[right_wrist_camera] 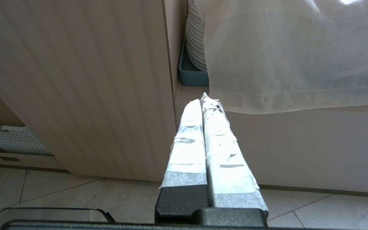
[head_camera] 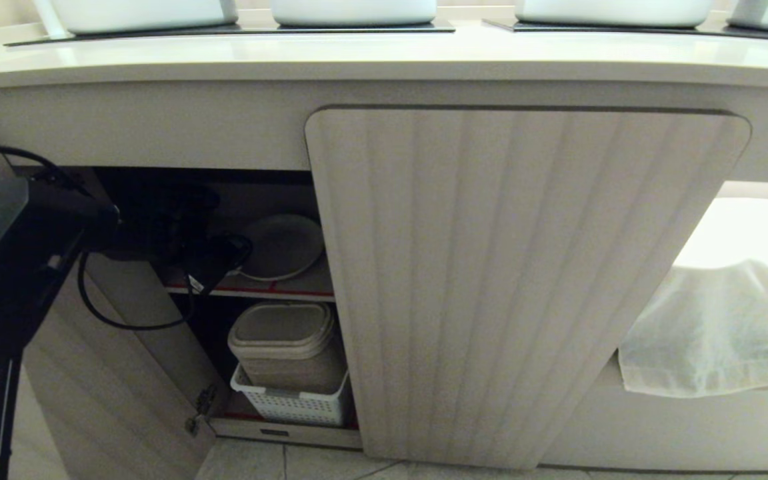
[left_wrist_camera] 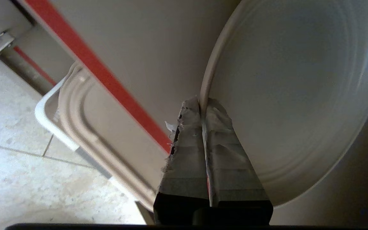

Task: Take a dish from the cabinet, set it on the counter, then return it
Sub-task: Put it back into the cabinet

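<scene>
Taped left gripper [left_wrist_camera: 203, 105] pinches the dish [left_wrist_camera: 292, 95] rim on the cabinet [head_camera: 524, 267] shelf [left_wrist_camera: 91, 60], perhaps just lifting it. Whether this is fetching or returning, I cannot tell. Right gripper [right_wrist_camera: 204, 100], jaws pressed together, hangs idle by the door.

Left tool [left_wrist_camera: 203, 105] (taped) pinching dish [left_wrist_camera: 292, 95] rim

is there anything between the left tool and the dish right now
No. In the left wrist view the left tool is shut on the dish, its fingers pinching the rim directly, with nothing between them.
</scene>
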Controlling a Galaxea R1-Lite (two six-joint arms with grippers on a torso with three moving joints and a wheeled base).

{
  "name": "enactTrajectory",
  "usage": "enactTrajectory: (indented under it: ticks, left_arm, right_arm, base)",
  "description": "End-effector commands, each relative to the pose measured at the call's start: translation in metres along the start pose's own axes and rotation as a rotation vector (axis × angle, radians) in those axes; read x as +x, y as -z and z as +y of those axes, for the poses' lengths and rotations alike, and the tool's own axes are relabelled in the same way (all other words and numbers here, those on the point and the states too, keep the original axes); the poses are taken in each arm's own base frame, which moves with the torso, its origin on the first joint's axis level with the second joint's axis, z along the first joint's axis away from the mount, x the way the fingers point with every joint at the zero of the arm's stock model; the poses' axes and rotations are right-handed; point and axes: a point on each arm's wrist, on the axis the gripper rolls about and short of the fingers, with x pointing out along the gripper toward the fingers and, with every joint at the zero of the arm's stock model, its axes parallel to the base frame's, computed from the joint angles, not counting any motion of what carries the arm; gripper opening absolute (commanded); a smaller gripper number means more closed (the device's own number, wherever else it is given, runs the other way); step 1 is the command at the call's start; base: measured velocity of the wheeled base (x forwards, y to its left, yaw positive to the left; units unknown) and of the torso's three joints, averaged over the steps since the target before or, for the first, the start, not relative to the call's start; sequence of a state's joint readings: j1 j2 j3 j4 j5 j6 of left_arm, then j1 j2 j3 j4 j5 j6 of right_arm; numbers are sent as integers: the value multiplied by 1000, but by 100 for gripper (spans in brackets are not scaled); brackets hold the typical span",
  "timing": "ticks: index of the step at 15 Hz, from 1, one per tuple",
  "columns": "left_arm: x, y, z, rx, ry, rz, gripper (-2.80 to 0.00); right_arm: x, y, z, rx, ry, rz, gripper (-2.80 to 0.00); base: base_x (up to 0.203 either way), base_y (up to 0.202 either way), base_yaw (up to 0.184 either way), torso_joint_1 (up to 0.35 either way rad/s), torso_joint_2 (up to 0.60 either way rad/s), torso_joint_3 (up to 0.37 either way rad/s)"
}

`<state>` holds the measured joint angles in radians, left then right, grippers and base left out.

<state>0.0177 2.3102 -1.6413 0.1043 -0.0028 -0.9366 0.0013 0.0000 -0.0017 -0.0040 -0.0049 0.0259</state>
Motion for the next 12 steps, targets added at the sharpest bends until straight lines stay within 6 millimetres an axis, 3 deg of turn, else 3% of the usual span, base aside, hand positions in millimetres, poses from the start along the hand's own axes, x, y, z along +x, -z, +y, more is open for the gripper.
enactTrajectory:
  ticks: [1,12]
  left_arm:
    - [4,-1,0,-7,-1,-1,-280]
    - [6,0,2,-7,-7,3,-280]
  right_arm:
    - [0,0,0,0,-1,0,-280]
    - [0,0,0,0,-1,0,-280]
  base:
    - [0,0,0,0,0,0]
    - [0,0,0,0,0,0]
